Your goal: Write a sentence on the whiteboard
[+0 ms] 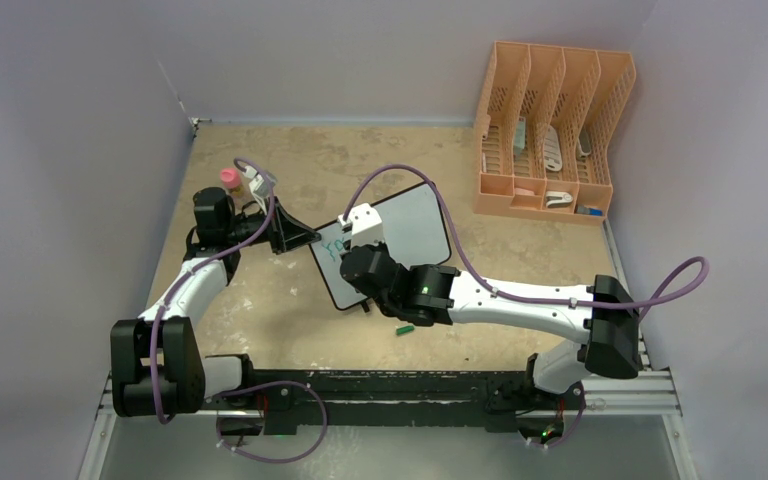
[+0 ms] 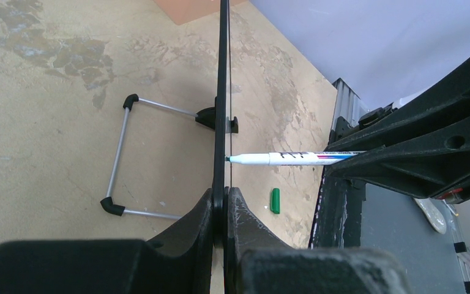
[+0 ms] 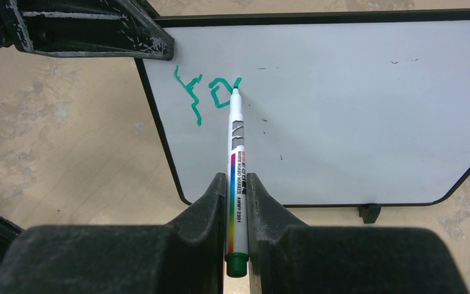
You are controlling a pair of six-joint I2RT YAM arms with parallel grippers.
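The whiteboard (image 1: 412, 222) stands tilted at mid-table. It shows edge-on in the left wrist view (image 2: 222, 92) and face-on in the right wrist view (image 3: 343, 110). My left gripper (image 2: 226, 197) is shut on the board's left edge (image 1: 295, 235). My right gripper (image 3: 237, 184) is shut on a white marker (image 3: 237, 144) with a green end, and its tip touches the board. Teal-green lettering (image 3: 208, 95), a few strokes like "Yo", sits at the board's upper left (image 1: 335, 247). The marker also shows in the left wrist view (image 2: 294, 158).
The green marker cap (image 1: 405, 328) lies on the table in front of the board (image 2: 275, 200). An orange file rack (image 1: 550, 130) stands back right. A pink-capped bottle (image 1: 230, 180) stands back left. The board's wire stand (image 2: 117, 156) rests behind it.
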